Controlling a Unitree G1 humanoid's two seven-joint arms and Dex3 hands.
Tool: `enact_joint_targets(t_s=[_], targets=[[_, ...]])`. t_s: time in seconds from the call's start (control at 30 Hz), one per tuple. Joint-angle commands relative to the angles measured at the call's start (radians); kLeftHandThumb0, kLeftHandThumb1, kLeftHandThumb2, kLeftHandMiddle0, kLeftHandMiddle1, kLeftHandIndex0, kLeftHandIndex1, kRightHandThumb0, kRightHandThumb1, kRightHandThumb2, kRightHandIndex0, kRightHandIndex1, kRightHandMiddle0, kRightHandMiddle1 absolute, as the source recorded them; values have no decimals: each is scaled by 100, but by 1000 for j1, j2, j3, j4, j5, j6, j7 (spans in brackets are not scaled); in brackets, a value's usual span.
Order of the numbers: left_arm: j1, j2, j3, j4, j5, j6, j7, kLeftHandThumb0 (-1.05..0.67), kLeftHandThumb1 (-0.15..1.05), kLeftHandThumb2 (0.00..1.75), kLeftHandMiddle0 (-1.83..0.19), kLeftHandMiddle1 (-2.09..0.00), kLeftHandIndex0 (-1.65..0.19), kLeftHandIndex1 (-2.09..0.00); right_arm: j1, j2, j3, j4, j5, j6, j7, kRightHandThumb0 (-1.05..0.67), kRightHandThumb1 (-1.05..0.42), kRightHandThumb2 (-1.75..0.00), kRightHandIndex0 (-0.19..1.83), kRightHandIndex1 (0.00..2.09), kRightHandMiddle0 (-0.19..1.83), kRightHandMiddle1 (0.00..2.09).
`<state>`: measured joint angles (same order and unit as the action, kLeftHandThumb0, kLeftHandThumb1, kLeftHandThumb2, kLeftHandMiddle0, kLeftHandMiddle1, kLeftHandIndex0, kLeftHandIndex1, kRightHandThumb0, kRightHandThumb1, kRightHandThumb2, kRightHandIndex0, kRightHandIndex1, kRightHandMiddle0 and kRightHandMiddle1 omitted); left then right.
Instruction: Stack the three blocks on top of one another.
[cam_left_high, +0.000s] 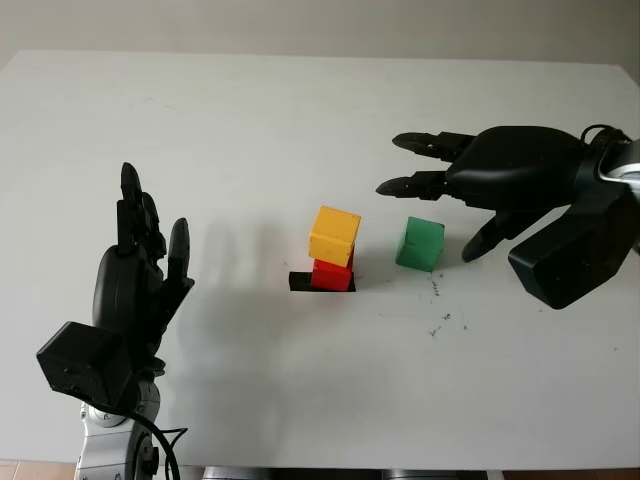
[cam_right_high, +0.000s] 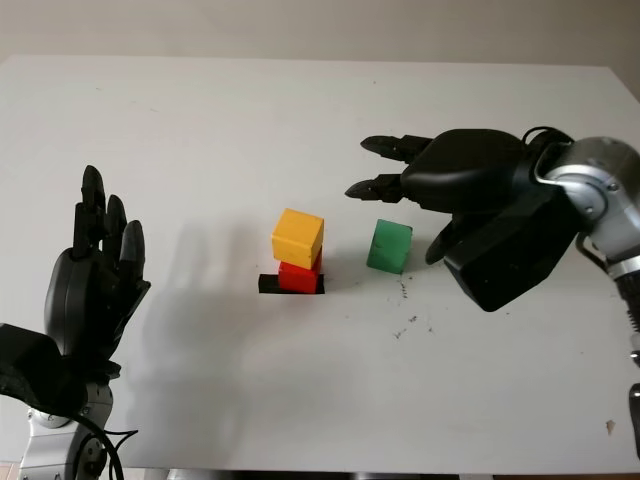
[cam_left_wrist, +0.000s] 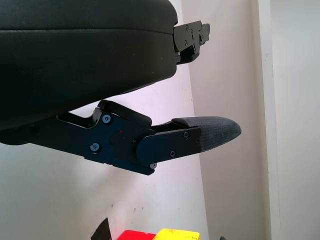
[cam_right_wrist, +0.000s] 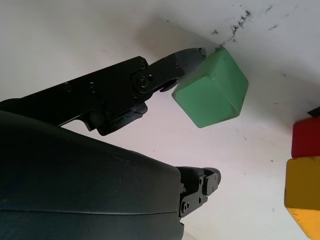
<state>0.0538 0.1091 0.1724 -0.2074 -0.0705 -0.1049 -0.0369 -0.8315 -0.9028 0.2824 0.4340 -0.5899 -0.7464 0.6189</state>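
On the white table (cam_left_high: 250, 150) a yellow block (cam_left_high: 334, 235) sits on top of a red block (cam_left_high: 332, 275), turned a little askew on it, and the red one stands on a small black patch (cam_left_high: 300, 283) near the middle of the tabletop. The green block (cam_left_high: 419, 244) stands by itself on the table just to the right of this pair, apart from it with a narrow strip of white surface between. The right hand (cam_left_high: 500, 175) hangs over the table beyond and to the right of the green block, palm down, released and holding nothing; two of its fingers (cam_left_high: 425, 143) point leftward past the far side of the block, while its thumb reaches down on the block's right side. In the right wrist view the tip of that thumb (cam_right_wrist: 187, 59) lies close against an upper corner of the green block (cam_right_wrist: 210, 92), but whether it actually touches cannot be told, and the block is not gripped. A scatter of small dark specks (cam_left_high: 438, 322) marks the table just in front of the green block. The left hand (cam_left_high: 140, 270) is raised upright at the near left side of the table, well apart from all three blocks, open and holding nothing
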Motion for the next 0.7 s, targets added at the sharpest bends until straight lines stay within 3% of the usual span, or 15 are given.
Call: enact_joint_targets(t_s=[0.0, 0.37, 0.47, 0.67], targets=[[4, 7, 5, -12, -3, -2, -4, -66, 105, 54, 19, -3, 19, 0, -8, 7, 15, 27, -15, -18, -22, -38, -88, -5, -12, 6, 28, 18], [17, 13, 6, -19, -5, 11, -10, -67, 105, 53, 19, -5, 19, -1, -30, 23, 53, 150, -84, -86, -116, -31, -93, -7, -13, 5, 36, 20], [22, 9, 6, -26, -6, 20, -4, -66, 105, 53, 18, -5, 18, -2, -29, 22, 55, 159, -85, -96, -128, -27, -103, -14, -13, 5, 38, 21], [25, 7, 7, -25, -16, 13, -5, -66, 105, 53, 18, -5, 18, -3, -26, 23, 54, 177, -80, -106, -151, -25, -105, -20, -9, 7, 49, 27]])
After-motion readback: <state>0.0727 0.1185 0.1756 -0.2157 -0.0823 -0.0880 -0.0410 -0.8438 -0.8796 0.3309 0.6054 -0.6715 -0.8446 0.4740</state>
